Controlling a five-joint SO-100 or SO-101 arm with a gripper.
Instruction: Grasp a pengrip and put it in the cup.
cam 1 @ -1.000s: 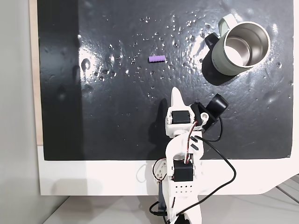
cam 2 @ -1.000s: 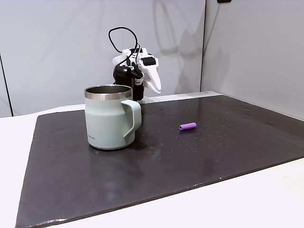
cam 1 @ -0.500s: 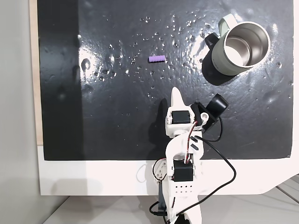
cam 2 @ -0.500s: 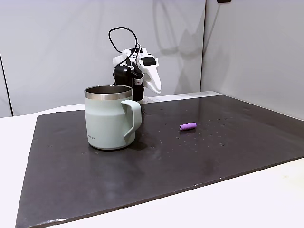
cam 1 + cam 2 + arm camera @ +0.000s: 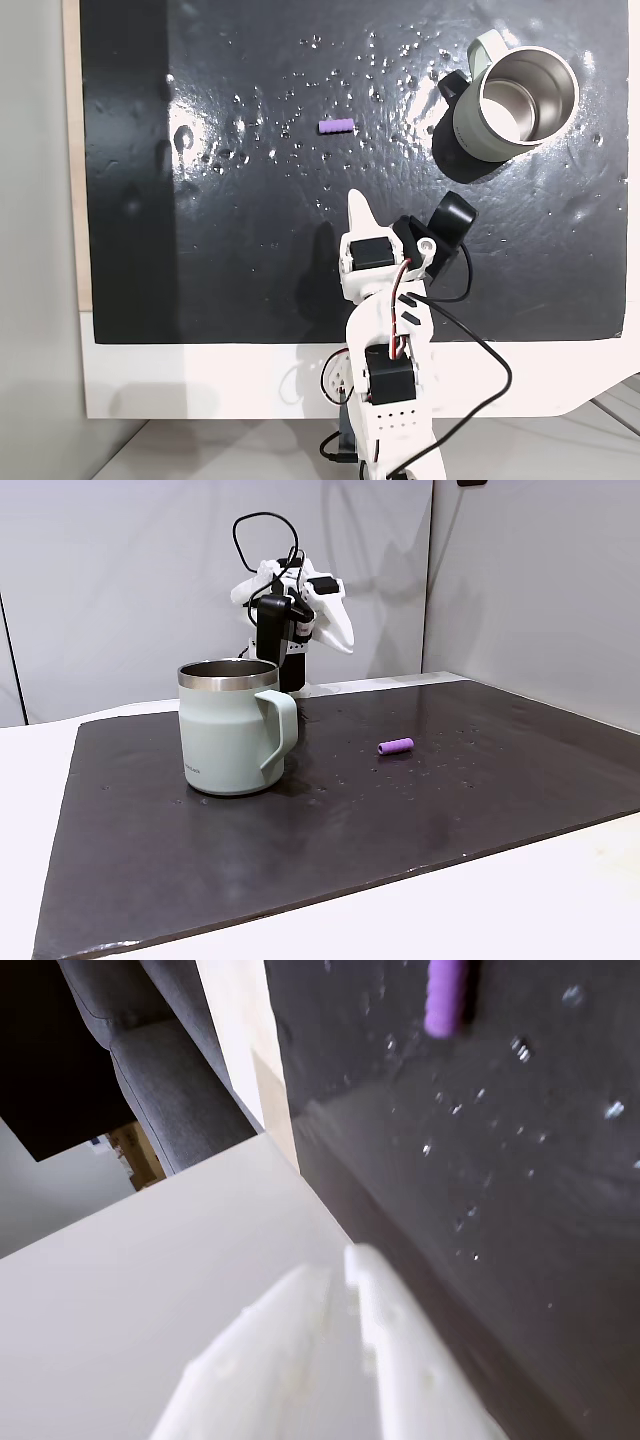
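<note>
**Arm stirs and swings toward the pengrip**

The gripper [image 5: 357,207] has just come alive — half a second ago it sat folded and still, and now the arm has lifted and turned a little to the left in the top-down fixed view. From the side fixed view the gripper [image 5: 340,640] rides higher above the mat than before, its white finger angled down. In the wrist view the two fingers [image 5: 400,1360] lie pressed together with no gap between them, and they carry nothing.

Out past the tip, the pengrip [image 5: 336,127] lies on its side on the black mat [image 5: 200,250], well apart from the gripper and untouched. The wrist view catches it at the top edge [image 5: 444,1000], blurred. The cup [image 5: 515,103] stands upright at the mat's far right corner, well apart from the pengrip, and what shows of its steel inside is bare.

I'd say the reach has only begun — the jaws must open before any grasp.
</note>
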